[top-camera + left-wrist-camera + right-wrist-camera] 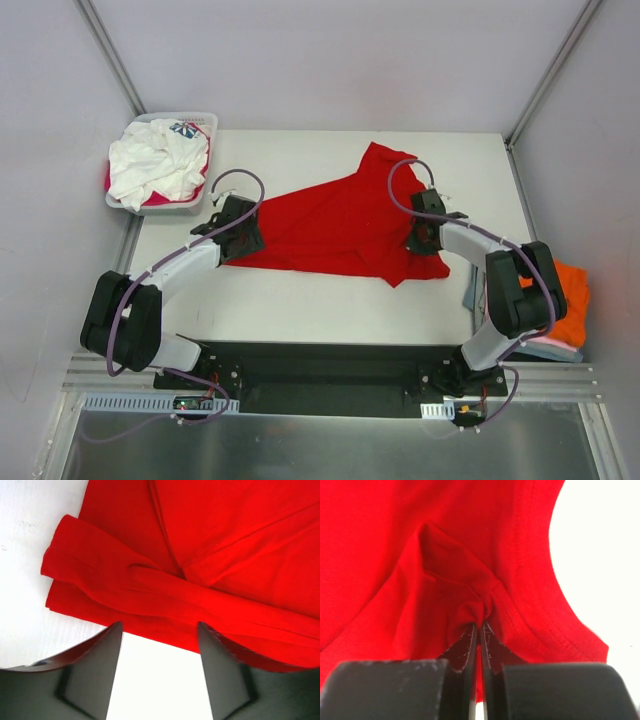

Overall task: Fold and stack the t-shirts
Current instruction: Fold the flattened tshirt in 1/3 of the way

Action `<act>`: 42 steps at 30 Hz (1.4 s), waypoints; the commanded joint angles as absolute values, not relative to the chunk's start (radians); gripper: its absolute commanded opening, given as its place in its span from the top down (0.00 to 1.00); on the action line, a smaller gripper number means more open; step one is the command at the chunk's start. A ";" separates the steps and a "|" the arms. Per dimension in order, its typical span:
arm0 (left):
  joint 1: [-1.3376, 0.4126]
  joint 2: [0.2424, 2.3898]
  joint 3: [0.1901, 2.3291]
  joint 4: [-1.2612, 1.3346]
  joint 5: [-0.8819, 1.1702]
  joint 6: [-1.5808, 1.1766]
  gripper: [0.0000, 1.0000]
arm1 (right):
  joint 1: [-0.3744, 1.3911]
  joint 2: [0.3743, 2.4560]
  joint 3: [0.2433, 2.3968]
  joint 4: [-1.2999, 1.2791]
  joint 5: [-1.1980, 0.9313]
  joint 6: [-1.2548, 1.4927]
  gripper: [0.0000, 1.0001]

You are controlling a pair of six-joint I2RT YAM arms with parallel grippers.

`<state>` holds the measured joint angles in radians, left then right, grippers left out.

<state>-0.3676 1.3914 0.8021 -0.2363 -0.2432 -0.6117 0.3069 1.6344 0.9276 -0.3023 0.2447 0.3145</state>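
A white table [320, 310] stands between plain grey walls [330, 60] under even light.

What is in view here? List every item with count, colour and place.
red t-shirt: one, bright red, spread across table centre
laundry basket: one, white, far-left corner
clothes in basket: count unclear, mostly white, one blue-red print, magenta below
folded shirts: stack, orange on top, pink and blue-grey beneath, right side by right arm
table: one, white
left end effector: black, open, at shirt's left edge
right end effector: black, shut on red t-shirt's right part
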 commanded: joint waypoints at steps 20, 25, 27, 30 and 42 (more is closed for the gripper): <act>-0.377 1.393 0.798 -0.215 -0.253 -0.603 0.41 | 0.321 1.526 0.962 -0.397 0.322 0.330 0.53; -0.377 1.407 0.784 -0.207 -0.258 -0.615 0.40 | 0.296 1.460 0.839 -0.359 0.287 0.371 0.54; -0.377 1.420 0.772 -0.206 -0.265 -0.629 0.39 | 0.258 1.451 0.769 -0.318 0.249 0.386 0.54; -0.377 1.440 0.752 -0.203 -0.270 -0.658 0.38 | 0.195 1.456 0.710 -0.285 0.195 0.403 0.55; -0.377 1.468 0.715 -0.184 -0.276 -0.695 0.36 | 0.101 1.350 0.716 -0.354 0.219 0.359 0.55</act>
<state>-0.3676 1.4765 0.7364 -0.1860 -0.2520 -0.6788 0.0967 1.4071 0.7052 -0.2939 0.1974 0.3923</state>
